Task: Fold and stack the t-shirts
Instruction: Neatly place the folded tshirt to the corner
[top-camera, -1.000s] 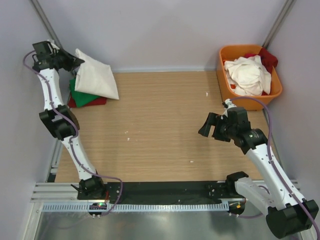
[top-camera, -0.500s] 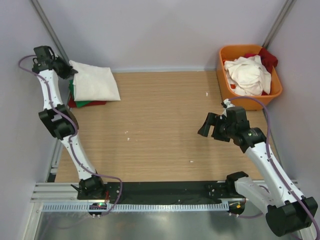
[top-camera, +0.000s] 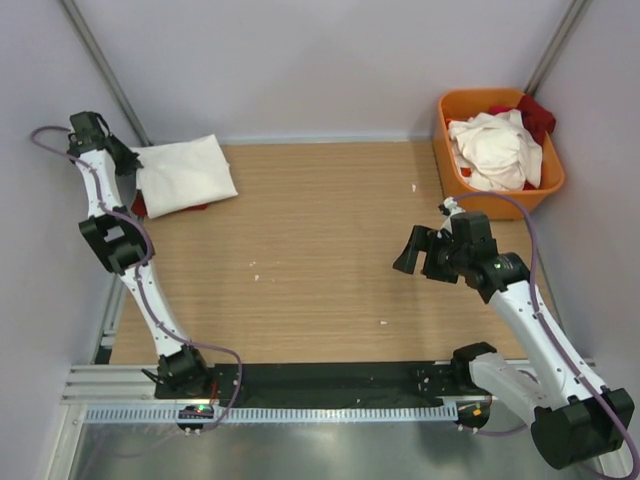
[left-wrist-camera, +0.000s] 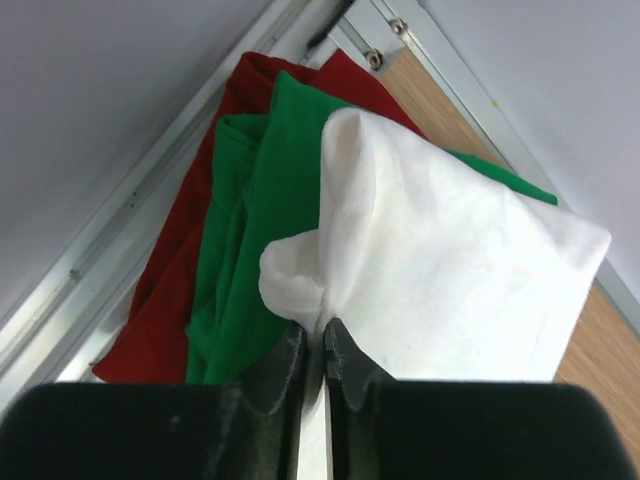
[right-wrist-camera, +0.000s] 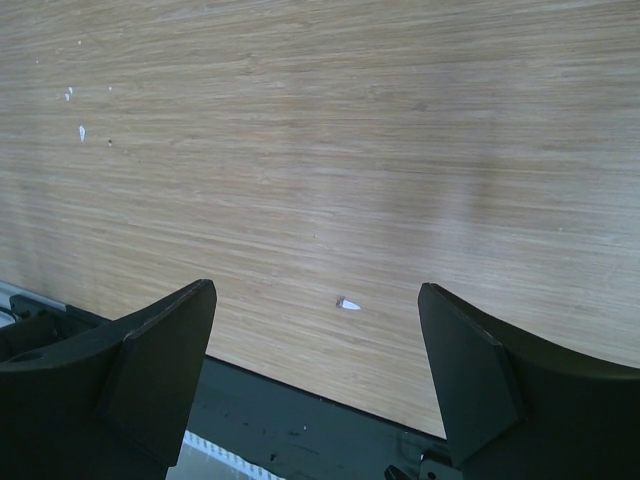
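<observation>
A folded white t-shirt lies on a stack at the table's far left corner. In the left wrist view the white t-shirt rests on a green t-shirt and a red t-shirt. My left gripper is shut on the white shirt's left edge, as the left wrist view shows. More white t-shirts and a red one lie crumpled in the tub. My right gripper is open and empty above bare wood, also seen in the right wrist view.
The orange plastic tub stands at the back right corner. Grey walls enclose the table on three sides. A black strip and metal rail run along the near edge. Small white flecks dot the wooden tabletop.
My left gripper has lowered the white t-shirt from a tilted, lifted pose to flat on the green and red shirts, moving toward the near left. The right arm has barely moved.
</observation>
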